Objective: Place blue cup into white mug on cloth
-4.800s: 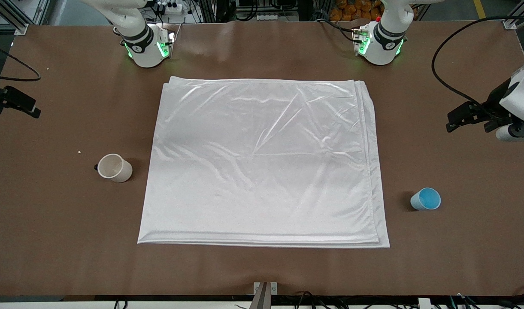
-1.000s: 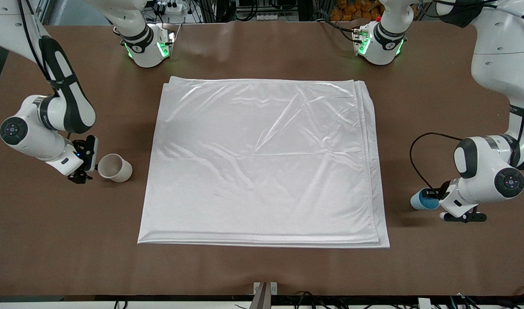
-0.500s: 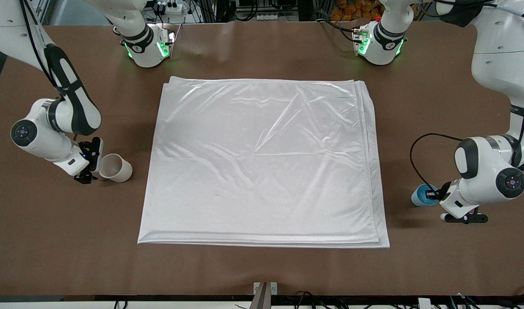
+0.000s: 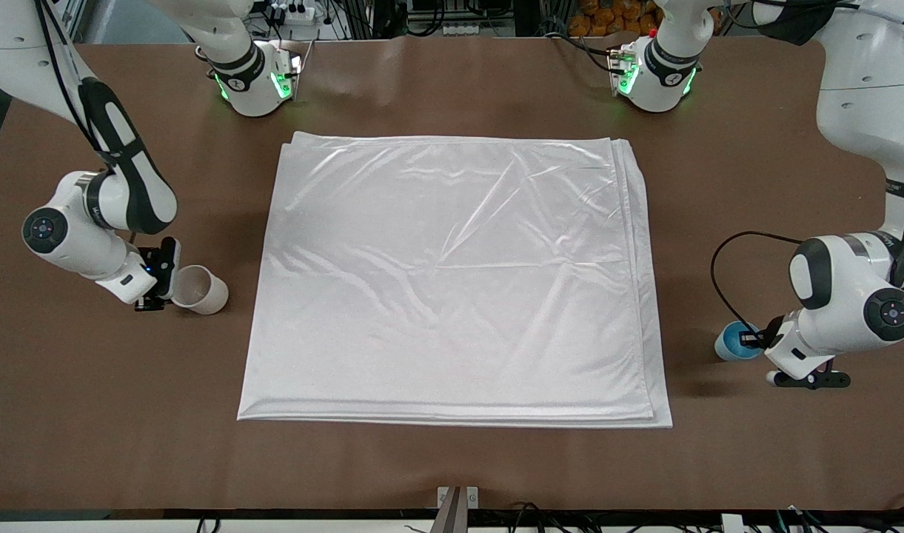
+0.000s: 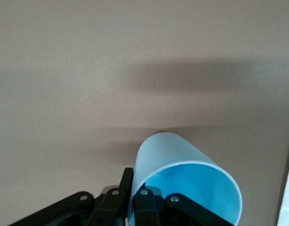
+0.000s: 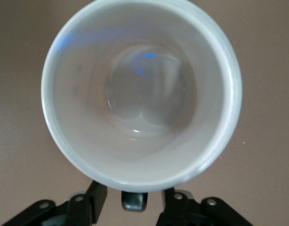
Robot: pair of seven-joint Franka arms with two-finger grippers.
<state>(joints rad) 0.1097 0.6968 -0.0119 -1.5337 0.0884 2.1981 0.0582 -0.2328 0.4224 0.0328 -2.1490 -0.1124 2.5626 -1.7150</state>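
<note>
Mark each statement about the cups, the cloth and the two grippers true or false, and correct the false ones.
1. The blue cup sits inside the white mug. False: they stand apart, at the table's two ends.
2. The white mug stands on the cloth. False: it stands on the bare table beside the cloth.
3. The left gripper is at the blue cup's rim. True.
4. The right gripper is at the white mug. True.
5. The white mug holds something. False: it is empty.

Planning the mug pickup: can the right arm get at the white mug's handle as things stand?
Probably yes. The right gripper is already beside the white mug, its fingers either side of the black handle, nothing between them.
</note>
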